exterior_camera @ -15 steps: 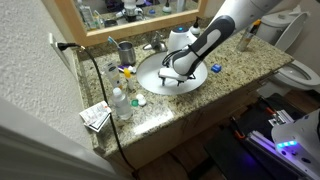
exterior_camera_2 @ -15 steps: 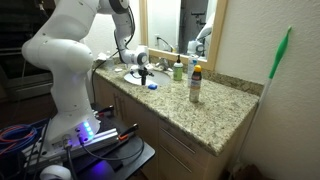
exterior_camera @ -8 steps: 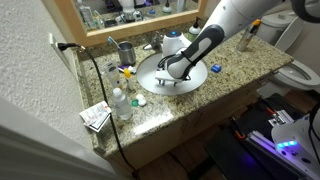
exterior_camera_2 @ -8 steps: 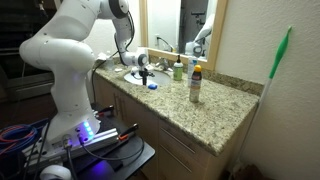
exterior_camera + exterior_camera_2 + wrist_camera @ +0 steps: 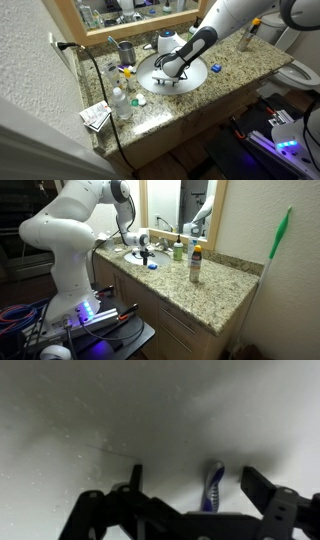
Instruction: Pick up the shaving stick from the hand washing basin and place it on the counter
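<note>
Since the earlier frame the arm has carried the gripper (image 5: pixel 163 70) leftward inside the hand washing basin (image 5: pixel 145 79), to reach the shaving stick (image 5: pixel 213 486) lying on its white bottom. The jaws stand wide, one on each side of it, not yet closing. The table (image 5: pixel 236 70) toward its right edge can receive it.

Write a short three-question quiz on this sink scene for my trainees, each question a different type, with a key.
1. True or false: in the wrist view the gripper is open.
2. Where is the shaving stick? A on the counter; B in the hand washing basin; C clamped in the gripper.
3. Fill in: the shaving stick lies ___ the gripper's two fingers.
Key: 1 true; 2 B; 3 between.
</note>
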Robot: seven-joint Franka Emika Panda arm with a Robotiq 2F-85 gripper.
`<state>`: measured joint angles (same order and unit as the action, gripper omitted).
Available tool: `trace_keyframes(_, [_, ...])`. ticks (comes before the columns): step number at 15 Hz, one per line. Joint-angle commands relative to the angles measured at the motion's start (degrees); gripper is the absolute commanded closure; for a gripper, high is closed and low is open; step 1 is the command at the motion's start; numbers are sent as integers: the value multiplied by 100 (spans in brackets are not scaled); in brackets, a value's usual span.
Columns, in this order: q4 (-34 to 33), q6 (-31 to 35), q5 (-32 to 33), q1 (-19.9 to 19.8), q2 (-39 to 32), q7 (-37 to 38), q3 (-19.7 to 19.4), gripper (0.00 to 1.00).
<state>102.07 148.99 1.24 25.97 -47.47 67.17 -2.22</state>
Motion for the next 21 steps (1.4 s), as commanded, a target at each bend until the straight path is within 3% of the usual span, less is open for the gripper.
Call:
trace_keyframes(1, [-20, 53, -81, -88, -120, -42, 72, 28])
trace_keyframes(11, [204, 477, -202, -232, 17, -52, 106, 98])
trace_keyframes(16, [1025, 598, -238, -197, 956, -106, 118, 98])
trace_keyframes(21, [2258, 479, 126, -11, 2363, 445, -423, 97])
